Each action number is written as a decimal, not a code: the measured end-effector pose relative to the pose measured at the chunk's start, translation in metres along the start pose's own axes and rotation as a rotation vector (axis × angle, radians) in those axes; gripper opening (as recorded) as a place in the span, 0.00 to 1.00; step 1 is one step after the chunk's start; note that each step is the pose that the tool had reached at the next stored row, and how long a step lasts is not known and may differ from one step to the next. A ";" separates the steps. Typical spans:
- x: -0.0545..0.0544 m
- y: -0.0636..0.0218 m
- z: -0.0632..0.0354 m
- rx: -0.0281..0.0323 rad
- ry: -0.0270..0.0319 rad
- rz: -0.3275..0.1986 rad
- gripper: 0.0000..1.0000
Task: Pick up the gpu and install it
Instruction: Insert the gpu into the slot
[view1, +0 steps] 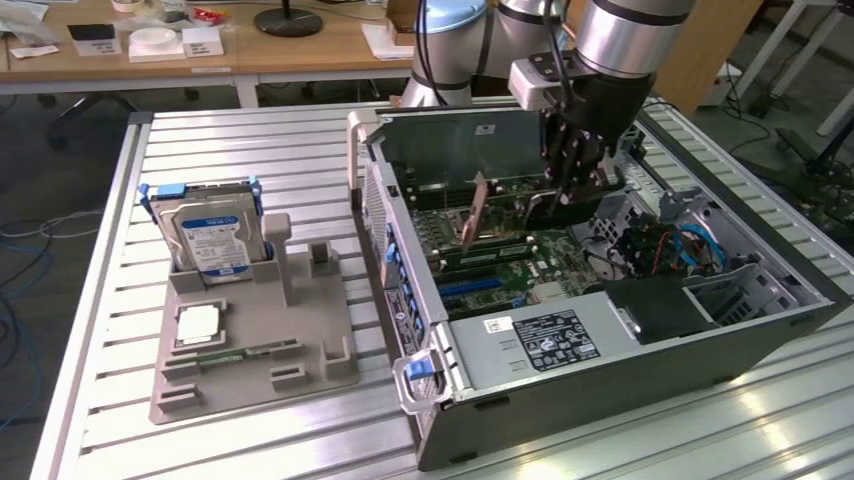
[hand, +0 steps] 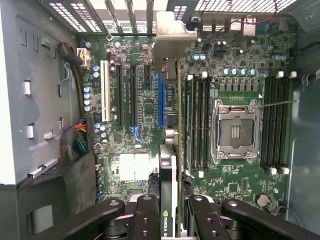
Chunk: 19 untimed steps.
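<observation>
Farthest from the pincer, toward the exterior view's left, a grey plastic holding tray (view1: 254, 375) carries an upright silver hard drive with a blue-and-white label (view1: 214, 240). Nearer to it, an open dark grey metal computer case (view1: 641, 370) lies on its side on the slatted aluminium table (view1: 240, 140), with its green motherboard (hand: 230, 182) facing up. The robot's black two-fingered pincer (view1: 577, 190) reaches down inside the case, above the board. Its fingers (hand: 145, 215) are drawn in to a narrow gap and clamp the gpu (hand: 168, 170), a thin flat dark expansion card seen edge-on. The card's pale metal bracket (hand: 172, 32) points away from the pincer, toward the case's vented rear wall. The card hangs close over the board, beside a long blue slot (hand: 161, 97) and the black memory slots (hand: 197, 120). By this showing, pick-up is done and installation is in hand, with the card apparently not yet seated. Seating calls for matching its lower edge to a slot and its bracket to the rear opening, then a straight, even press.
</observation>
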<state>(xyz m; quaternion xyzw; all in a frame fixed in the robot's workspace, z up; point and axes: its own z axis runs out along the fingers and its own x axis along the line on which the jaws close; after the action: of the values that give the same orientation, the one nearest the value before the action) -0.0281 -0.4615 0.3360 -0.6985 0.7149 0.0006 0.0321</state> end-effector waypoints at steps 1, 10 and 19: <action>0.000 0.0001 0.0013 0.0000 -0.0001 0.000 0.27; 0.000 0.0009 0.0072 -0.0005 0.0026 0.000 0.27; 0.000 0.0030 0.0073 -0.0004 0.0024 0.000 0.27</action>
<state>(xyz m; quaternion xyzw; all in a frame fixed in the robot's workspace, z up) -0.0308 -0.4615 0.3286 -0.6986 0.7149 -0.0001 0.0311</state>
